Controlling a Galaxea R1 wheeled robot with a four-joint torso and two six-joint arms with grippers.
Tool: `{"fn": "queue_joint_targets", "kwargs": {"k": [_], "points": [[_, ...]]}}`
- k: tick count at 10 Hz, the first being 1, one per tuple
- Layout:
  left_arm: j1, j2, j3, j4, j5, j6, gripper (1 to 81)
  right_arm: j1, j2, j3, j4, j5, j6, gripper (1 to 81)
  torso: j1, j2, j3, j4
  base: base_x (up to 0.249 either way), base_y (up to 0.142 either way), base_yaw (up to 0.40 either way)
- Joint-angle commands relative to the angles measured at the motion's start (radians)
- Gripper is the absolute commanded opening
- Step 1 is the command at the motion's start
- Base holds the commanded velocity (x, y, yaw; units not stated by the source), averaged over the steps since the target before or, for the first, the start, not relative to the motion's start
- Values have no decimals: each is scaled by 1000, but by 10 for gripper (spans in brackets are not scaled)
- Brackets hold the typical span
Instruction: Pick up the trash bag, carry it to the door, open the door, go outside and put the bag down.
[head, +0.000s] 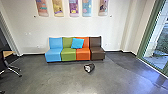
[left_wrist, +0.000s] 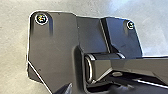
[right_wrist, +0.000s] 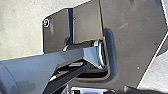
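Note:
In the head view the trash bag (head: 89, 68), dark with a pale patch on one side, lies on the floor in front of the sofa, near its orange and brown seats. At the right edge stands a green-framed glass door or window (head: 153, 41) with daylight behind it; which of the two I cannot tell. Both wrist views show the robot's own plate and jointed bar over grey floor, and how the grippers stand cannot be made out.
A sofa (head: 82, 54) with blue, green, orange and brown seats stands against the wall, a blue cushion (head: 77, 43) on it. At the left is an office chair (head: 10, 65) on a wheeled base. Several colourful boards (head: 74, 8) hang above the sofa.

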Motion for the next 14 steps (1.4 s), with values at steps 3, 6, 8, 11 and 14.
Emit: {"fn": "queue_joint_targets", "kwargs": {"k": [3,6,8,11,14], "points": [[-33,-1,7,11,53,5,811,25,1,8,-16,-68,-11,811,0,0,0,0,176,-64,0],[-33,-1,5,11,53,5,811,25,1,8,-16,-68,-11,811,0,0,0,0,176,-64,0],[-33,-1,5,11,53,5,811,25,1,8,-16,-68,-11,811,0,0,0,0,175,-31,0],[-33,-3,5,9,53,5,811,25,1,8,-16,-68,-11,811,0,0,0,0,169,0,0],[-33,-4,7,9,53,5,811,27,1,8,-16,-68,-11,811,0,0,0,0,169,0,0]]}}
